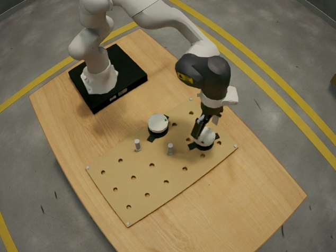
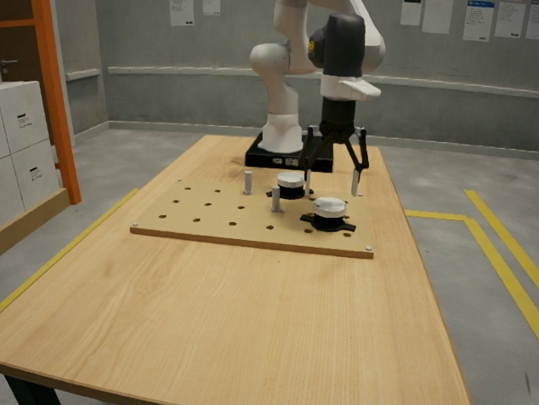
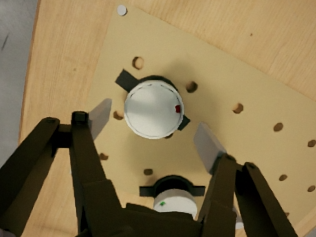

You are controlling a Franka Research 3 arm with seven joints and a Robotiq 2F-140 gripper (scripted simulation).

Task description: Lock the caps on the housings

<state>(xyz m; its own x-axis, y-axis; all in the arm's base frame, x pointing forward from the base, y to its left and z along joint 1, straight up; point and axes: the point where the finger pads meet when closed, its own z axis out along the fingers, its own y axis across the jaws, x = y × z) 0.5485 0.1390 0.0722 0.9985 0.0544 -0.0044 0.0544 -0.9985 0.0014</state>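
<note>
The near housing (image 1: pixel 206 147) (image 2: pixel 326 222) (image 3: pixel 159 79) stands upright, black with side tabs. Its white cap with a red mark (image 1: pixel 208 135) (image 2: pixel 329 206) (image 3: pixel 150 109) sits on top. The other black housing (image 1: pixel 160 134) (image 2: pixel 289 191) (image 3: pixel 172 185) stands upright too, under a white cap with a green mark (image 1: pixel 157 123) (image 2: pixel 290 179) (image 3: pixel 175 203). My gripper (image 1: pixel 205 127) (image 2: pixel 331 191) (image 3: pixel 154 120) is open and empty, above the red-marked cap. In the wrist view its fingers lie either side of that cap, apart from it. Whether either cap is locked cannot be told.
Both housings are on a tan board with holes (image 1: pixel 146 206) (image 2: pixel 252 243) (image 3: pixel 210 64). Two upright grey pegs stand beside them, one farther left (image 1: pixel 137 145) (image 2: pixel 247 183) and one between it and the near housing (image 1: pixel 170 149) (image 2: pixel 275 199). The arm's black base (image 1: pixel 130 68) is behind the board.
</note>
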